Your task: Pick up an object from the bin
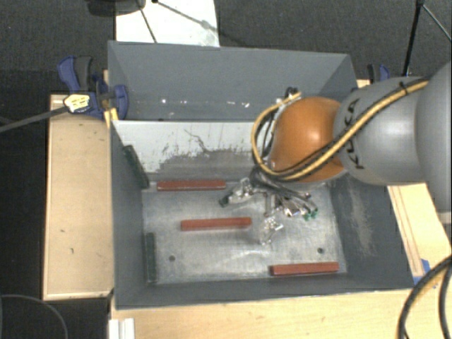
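Note:
My gripper (248,216) hangs low over the middle of the bin floor, under the arm's orange cover. Its two metal fingers stand spread apart, one pointing left (233,196) and one pointing down (270,232), with nothing between them. A flat red-brown bar (215,224) lies on the floor just left of the gripper, its right end close to the fingers. A second red-brown bar (191,185) lies farther back and to the left.
A third red-brown bar (304,268) lies near the front wall at the right. One dark green bar (134,167) leans along the left wall at the back, another (150,256) lies by the left wall at the front. The arm covers the bin's right side.

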`<state>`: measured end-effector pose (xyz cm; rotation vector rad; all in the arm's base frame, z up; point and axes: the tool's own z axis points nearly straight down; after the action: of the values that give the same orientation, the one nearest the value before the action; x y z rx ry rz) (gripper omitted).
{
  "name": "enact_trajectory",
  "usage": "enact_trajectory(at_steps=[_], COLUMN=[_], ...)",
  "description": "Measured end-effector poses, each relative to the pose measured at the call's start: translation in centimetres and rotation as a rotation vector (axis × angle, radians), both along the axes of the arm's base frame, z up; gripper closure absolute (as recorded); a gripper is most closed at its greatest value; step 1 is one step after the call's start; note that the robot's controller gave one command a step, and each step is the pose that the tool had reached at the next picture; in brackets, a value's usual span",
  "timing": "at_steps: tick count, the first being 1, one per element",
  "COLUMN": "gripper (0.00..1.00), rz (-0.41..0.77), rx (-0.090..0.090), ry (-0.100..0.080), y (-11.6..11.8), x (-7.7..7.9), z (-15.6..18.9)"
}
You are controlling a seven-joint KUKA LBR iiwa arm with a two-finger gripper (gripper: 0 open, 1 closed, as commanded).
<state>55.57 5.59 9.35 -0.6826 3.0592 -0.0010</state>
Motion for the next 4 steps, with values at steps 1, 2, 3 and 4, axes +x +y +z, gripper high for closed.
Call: enact_trajectory(at_steps=[1, 2, 3, 4], gripper=[1.0, 1.0, 1.0, 1.0], rz=[-0.102, -0.102, -0.101, -0.101], rx=[0.007, 0.007, 0.005, 0.002], ry=[-0.004, -0.004, 0.0, 0.004], y=[8.7, 8.7, 8.7, 8.6], x=[-2.0, -2.0, -2.1, -2.2], z=[-1.9, -1.8, -1.5, -0.7])
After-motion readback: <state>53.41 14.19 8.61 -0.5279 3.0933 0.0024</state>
